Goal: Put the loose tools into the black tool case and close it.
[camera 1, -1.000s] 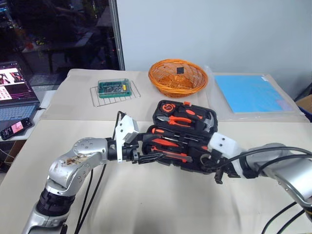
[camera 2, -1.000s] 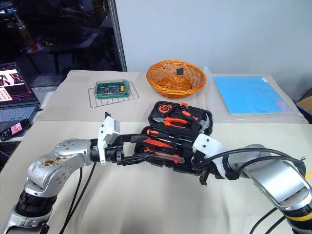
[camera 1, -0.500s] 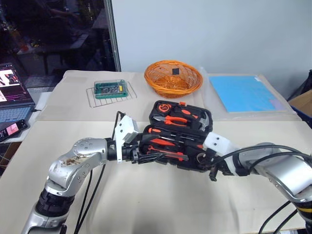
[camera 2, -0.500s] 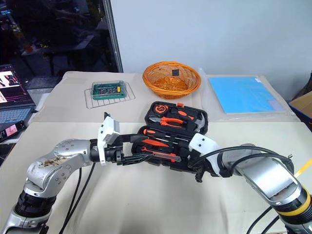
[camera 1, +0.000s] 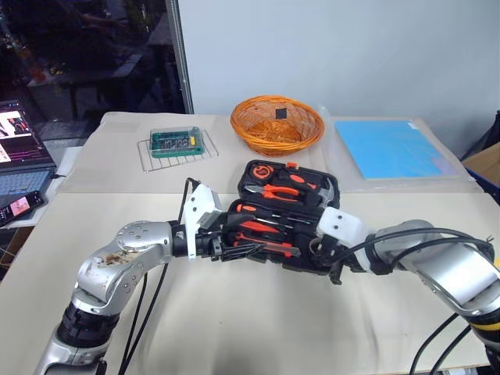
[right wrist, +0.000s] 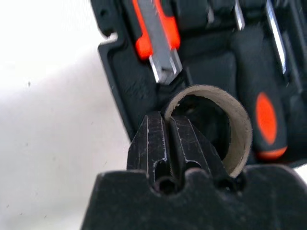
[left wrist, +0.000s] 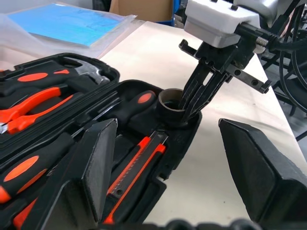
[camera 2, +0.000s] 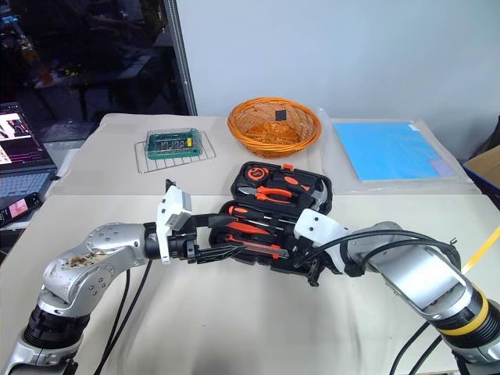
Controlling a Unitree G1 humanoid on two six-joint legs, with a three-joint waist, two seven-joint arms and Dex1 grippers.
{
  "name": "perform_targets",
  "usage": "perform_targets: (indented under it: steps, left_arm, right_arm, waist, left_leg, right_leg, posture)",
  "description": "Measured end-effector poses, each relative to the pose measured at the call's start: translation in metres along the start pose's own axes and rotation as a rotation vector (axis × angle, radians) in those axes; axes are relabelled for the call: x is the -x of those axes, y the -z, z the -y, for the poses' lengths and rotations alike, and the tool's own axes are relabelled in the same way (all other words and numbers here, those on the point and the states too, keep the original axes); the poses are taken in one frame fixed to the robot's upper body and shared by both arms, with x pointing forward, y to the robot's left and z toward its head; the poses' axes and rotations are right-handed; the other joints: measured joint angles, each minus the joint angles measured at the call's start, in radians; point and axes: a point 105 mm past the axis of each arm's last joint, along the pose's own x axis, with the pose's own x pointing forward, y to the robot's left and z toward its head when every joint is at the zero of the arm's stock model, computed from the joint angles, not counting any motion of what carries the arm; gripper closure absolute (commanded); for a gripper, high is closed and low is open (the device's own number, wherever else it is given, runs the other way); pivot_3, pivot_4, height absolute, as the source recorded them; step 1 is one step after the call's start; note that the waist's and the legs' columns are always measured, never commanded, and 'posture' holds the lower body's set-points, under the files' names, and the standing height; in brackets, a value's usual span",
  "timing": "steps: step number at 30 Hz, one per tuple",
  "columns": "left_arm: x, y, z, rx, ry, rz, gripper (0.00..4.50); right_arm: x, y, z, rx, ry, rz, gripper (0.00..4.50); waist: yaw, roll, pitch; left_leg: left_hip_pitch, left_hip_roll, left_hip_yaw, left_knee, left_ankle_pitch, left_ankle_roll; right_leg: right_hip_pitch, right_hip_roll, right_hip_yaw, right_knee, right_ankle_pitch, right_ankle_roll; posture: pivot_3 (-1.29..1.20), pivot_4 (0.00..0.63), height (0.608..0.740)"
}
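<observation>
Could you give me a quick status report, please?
Left gripper open beside the black tool case. Right gripper shut on tape roll at case corner. Case open; right gripper obstructing.

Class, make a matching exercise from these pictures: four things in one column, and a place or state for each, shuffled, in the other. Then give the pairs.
Things:
1. tape roll
2. orange basket
3. left gripper
4. circuit board

Places or states:
A. on a wire rack
B. open, beside the case
C. pinched by the right gripper at a corner of the black tool case
D. behind the case

Pairs: 1-C, 2-D, 3-B, 4-A
</observation>
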Motion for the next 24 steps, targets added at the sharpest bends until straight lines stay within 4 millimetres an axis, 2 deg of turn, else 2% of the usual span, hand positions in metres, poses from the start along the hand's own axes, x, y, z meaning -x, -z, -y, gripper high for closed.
perform_targets:
  steps: [7,13,19,24]
  left_arm:
    - [0.000,0.000,0.000,-0.001,-0.001,-0.001,0.88]
    - [0.001,0.000,0.000,-0.002,-0.001,-0.004,0.88]
    - [0.001,0.000,0.000,-0.002,-0.001,-0.005,0.88]
    - [0.001,0.000,0.000,-0.002,0.002,-0.005,0.88]
  right_arm:
    - [-0.003,0.005,-0.004,-0.001,-0.021,-0.013,4.48]
    - [-0.006,0.022,-0.010,-0.033,-0.036,-0.043,4.48]
    - [-0.004,0.027,-0.011,-0.048,-0.036,-0.033,4.48]
    - [-0.001,0.029,-0.009,-0.070,-0.042,-0.021,3.00]
  waist:
    - [0.005,0.000,0.000]
    - [0.006,0.000,0.000]
    - [0.011,0.000,0.000]
    - [0.013,0.000,0.000]
  left_leg:
    - [-0.003,-0.002,0.000,0.000,0.000,0.000]
    - [-0.001,-0.002,-0.001,0.000,-0.002,0.002]
    - [0.000,-0.002,-0.003,0.000,-0.002,0.002]
    - [0.000,-0.002,-0.003,0.000,-0.002,0.002]
  right_leg:
    - [-0.001,-0.003,-0.002,-0.002,-0.002,0.003]
    - [0.002,-0.003,-0.004,-0.002,-0.003,0.003]
    - [0.004,-0.003,-0.006,-0.002,-0.003,0.003]
    - [0.004,-0.004,-0.006,-0.002,-0.004,0.002]
  posture:
    - [0.00,0.150,0.740]
    - [0.00,0.150,0.740]
    - [0.00,0.150,0.740]
    - [0.00,0.150,0.740]
